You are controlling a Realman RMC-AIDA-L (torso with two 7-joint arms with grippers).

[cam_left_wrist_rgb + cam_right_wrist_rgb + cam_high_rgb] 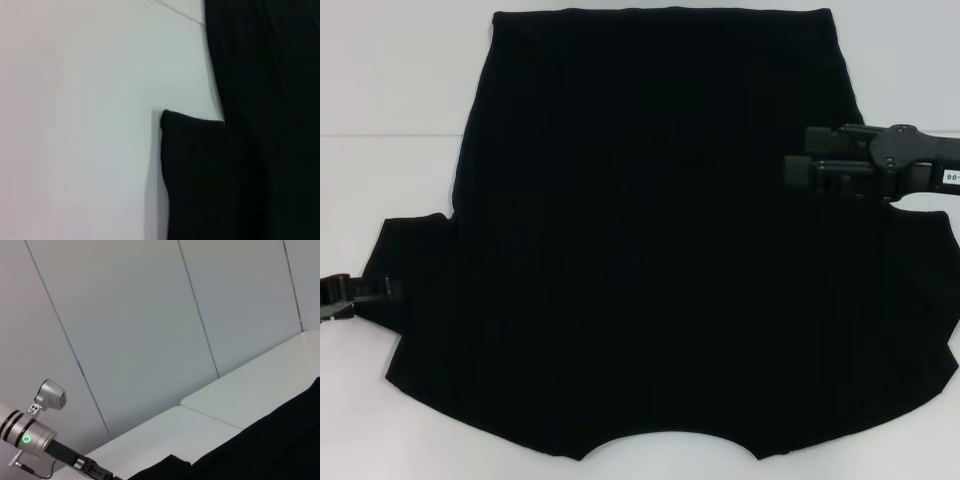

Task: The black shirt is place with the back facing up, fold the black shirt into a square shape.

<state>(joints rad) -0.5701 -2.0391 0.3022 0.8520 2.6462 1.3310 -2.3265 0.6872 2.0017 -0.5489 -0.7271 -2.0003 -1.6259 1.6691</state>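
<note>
White surface (pixel 380 120) carries your black shirt (pixel 650 280), spread flat, plain side up. Left gripper (pixel 360 290) sits at the left sleeve edge, jaws state unclear. Right gripper (pixel 798 170) hovers over the shirt's right side, jaws released

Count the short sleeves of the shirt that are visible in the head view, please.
2. One sleeve of the black shirt lies by the left gripper; the other sleeve lies below the right gripper.
</note>
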